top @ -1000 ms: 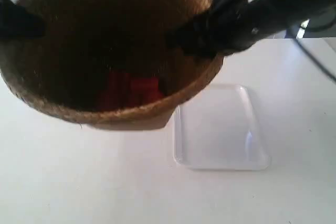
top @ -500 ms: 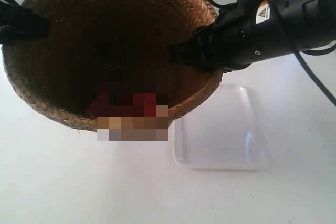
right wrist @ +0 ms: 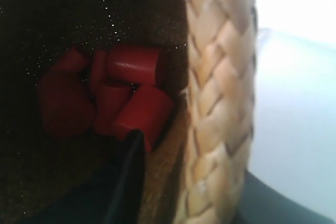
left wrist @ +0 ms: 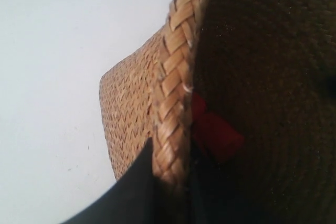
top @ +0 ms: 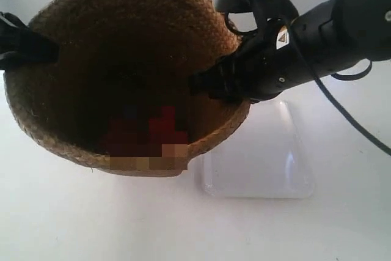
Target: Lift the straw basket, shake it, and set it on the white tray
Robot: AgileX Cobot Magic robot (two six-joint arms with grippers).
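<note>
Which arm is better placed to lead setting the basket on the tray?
Right, probably. The left end effector and right end effector both clamp the basket by its rim, but the right wrist view shows the tray beyond that rim; the left wrist view shows only table.

Straw basket (top: 122, 47): 1, upper left and centre of frame.
White tray (top: 269, 163): 1, lower right of centre.
Robot arms: 2. One is the arm at the exterior view's left (top: 21, 44), at the left edge; the other is the arm at the exterior view's right (top: 330, 29), upper right.
Red cylindrical pieces (right wrist: 134, 65): about 5, overlapping, exact count unclear.
Table (top: 91, 224): 1.
</note>
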